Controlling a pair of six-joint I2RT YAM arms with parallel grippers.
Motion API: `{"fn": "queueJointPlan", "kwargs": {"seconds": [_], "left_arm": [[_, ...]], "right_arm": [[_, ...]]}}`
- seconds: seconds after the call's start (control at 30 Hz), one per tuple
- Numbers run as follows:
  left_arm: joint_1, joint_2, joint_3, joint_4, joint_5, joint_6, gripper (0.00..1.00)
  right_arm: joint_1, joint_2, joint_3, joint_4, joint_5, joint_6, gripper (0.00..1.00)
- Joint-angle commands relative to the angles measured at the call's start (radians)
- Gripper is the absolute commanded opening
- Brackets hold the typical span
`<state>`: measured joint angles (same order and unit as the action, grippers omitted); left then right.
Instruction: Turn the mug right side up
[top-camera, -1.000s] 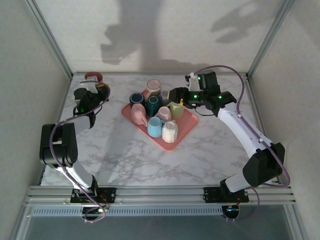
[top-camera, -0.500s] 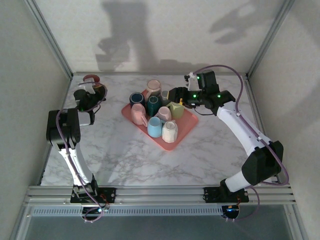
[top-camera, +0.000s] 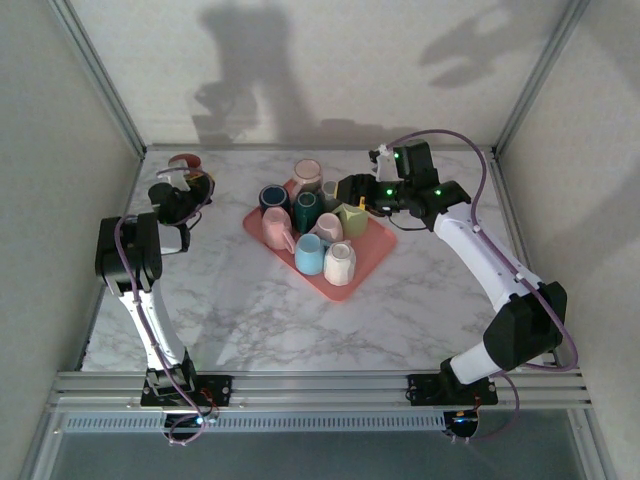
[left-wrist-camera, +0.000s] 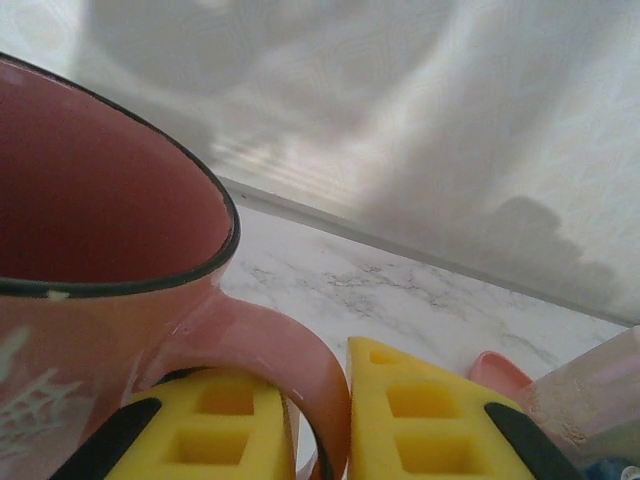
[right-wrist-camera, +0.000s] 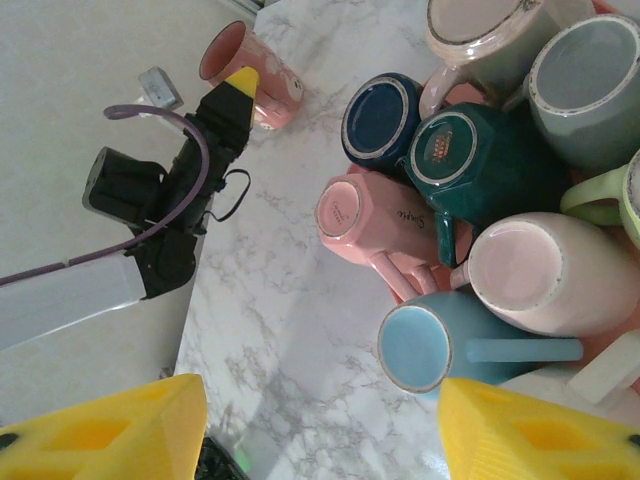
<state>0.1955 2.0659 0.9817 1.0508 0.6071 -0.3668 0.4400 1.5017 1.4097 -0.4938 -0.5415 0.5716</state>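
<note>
Black-white arms (top-camera: 480, 250) — yellow pads (left-wrist-camera: 420, 420) (purple cables (right-wrist-camera: 150, 110))

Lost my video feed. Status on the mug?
Left claw shut on mug handle, far-left of table. Mug mouth roughly up, tilted. Right claw open over tray; tray's mugs well apart from it.
</note>
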Motion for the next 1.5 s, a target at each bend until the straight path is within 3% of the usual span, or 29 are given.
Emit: {"fn": "queueJointPlan", "kwargs": {"seconds": [0.0,0.27,1.13,1.47], "left_arm": [[0.002,-0.01,0.027,0.141,0.024,0.048,0.2],[0.002,-0.019,0.043,0.01,0.046,0.127,0.26],[0.021,-0.12,-0.105,-0.016,0.024,0.121,0.4],[0.008,-0.331,-0.216,-0.235,-0.001,0.215,0.4]], "right_arm": [[-0.005,-0.025,0.011,0.006,0.024,-0.009,0.64],[-0.007,-0.041,0.002,0.006,0.034,-0.008,0.65],[-0.007,-0.052,-0.025,0.035,0.044,0.004,0.68],[-0.007,-0.04,0.03,-0.165,0.253,-0.065,0.68]]}}
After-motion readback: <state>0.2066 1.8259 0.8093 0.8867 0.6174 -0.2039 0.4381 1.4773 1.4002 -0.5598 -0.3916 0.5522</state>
